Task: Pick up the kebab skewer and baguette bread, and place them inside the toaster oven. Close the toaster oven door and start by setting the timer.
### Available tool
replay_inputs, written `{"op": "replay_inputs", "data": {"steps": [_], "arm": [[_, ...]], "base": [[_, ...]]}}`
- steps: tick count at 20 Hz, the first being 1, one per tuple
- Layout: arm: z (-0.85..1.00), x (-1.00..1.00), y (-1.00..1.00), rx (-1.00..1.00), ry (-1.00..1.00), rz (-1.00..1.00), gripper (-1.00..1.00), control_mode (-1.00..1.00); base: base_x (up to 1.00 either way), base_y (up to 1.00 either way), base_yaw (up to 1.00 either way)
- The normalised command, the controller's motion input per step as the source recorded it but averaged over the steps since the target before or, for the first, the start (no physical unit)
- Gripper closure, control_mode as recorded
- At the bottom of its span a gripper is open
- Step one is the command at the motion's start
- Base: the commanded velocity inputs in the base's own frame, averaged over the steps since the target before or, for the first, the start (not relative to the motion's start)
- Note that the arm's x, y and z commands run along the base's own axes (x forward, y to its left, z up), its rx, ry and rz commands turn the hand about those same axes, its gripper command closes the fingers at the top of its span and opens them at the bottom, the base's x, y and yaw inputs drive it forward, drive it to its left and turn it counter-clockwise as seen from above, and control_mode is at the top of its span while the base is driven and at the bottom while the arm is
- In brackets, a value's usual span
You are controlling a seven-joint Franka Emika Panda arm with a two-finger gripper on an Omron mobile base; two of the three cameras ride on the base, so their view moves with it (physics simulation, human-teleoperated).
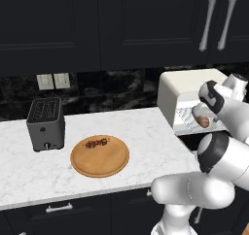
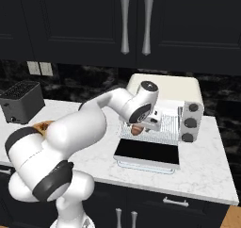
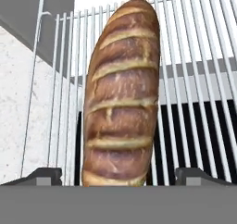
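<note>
Baguette bread point(image 3: 121, 98) fills the wire rack point(image 3: 194, 70) middle (sides seemingly free).

Baguette bread point(image 3: 121, 98) lying on toaster oven point(image 2: 162, 88) rack; door point(image 2: 147, 152) open flat; kebab skewer point(image 1: 97, 142) on board.

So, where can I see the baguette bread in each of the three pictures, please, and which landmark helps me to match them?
Left base view: the baguette bread is at the right, on the toaster oven's wire rack, partly behind the arm.
Right base view: it is near the centre, just under the wrist, at the rack's front.
Hand view: it runs up the centre, lying on the rack.
Shared landmark: the wire rack.
</note>
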Motion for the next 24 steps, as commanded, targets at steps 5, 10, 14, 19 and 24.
{"op": "replay_inputs", "data": {"steps": [5,10,14,19,24], "arm": [[0.81,-0.71,0.66,-0.09,-0.01,0.0,-1.0,-1.0],[0.35,-0.92,1.0,-0.18,0.0,0.07,-1.0,-1.0],[0.12,-0.53,1.0,-0.19,0.02,0.3,-1.0,-1.0],[0.01,-0.2,1.0,-0.1,0.01,0.37,-1.0,-1.0],[0.0,0.74,1.0,-0.01,0.09,0.26,-1.0,-1.0]], "base": [[0.0,0.0,0.0],[0.0,0.0,0.0],[0.0,0.0,0.0],[0.0,0.0,0.0],[0.0,0.0,0.0]]}}
